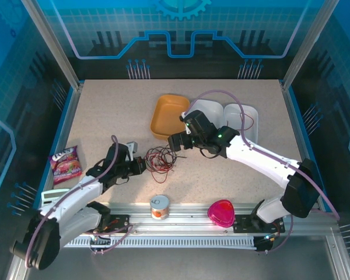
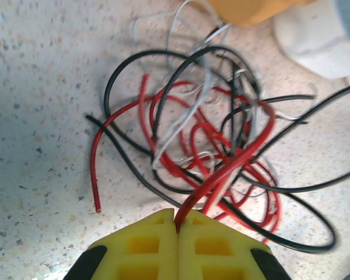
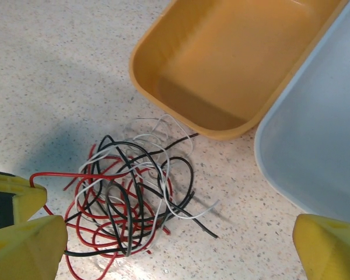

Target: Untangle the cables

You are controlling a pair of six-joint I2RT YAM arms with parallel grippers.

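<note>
The cables (image 1: 160, 160) lie in one tangle on the speckled table, left of centre. In the left wrist view a red cable (image 2: 233, 166), a black cable (image 2: 128, 58) and a whitish cable (image 2: 181, 125) loop through each other. My left gripper (image 2: 177, 220) is shut on a red strand at the near edge of the tangle. It also shows at the tangle's left side (image 1: 141, 166). My right gripper (image 3: 176, 239) hangs open above the tangle's right side, its yellow fingers (image 3: 23, 245) spread wide with nothing between them. The cables (image 3: 128, 198) lie below it.
An orange tray (image 1: 170, 115) stands just behind the tangle, with two white trays (image 1: 245, 116) to its right. A snack bag (image 1: 65, 164) lies at the left edge. A small can (image 1: 159, 207) and a pink heart-shaped box (image 1: 221, 212) sit by the front rail.
</note>
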